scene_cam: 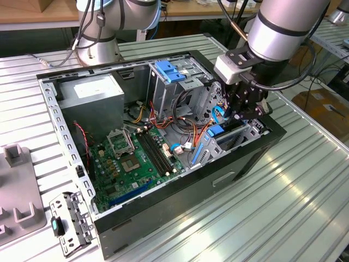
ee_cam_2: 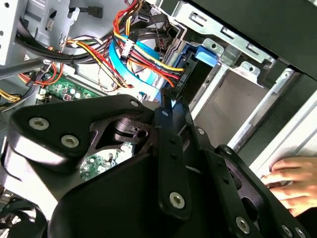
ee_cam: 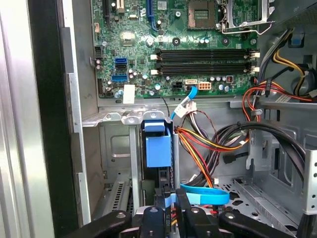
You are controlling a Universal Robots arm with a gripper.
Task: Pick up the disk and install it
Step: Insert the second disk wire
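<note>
Seated upright in the bay slot straight ahead of the jaws: disk (ee_cam: 158, 148), blue carrier tab facing the far end, near edge just in front of the gripper (ee_cam: 171, 218). Seen from the exterior view as gripper (scene_cam: 241, 112) low over the front corner of the case (scene_cam: 163, 196), disk (scene_cam: 220, 132) directly beneath it.

Cannot tell whether the jaws pinch the disk's near edge or merely stand at it; tips hidden behind the gripper's own body in both wrist views.

Judged as the seating stage of the install, disk mostly in but perhaps not fully home.

To do it well:
- Push along the slot's line only, no twist, so the rails do not bind.
- Mind the cable (ee_cam: 205, 194) looping just beside the jaws and the wires (ee_cam: 198, 141) a little further ahead to the same side; either could snag.
- Go gently and stop at firm resistance.
- Watch the hand (ee_cam_2: 292, 181) lying off to the side of the jaws away from the cable, outside the case wall.
</note>
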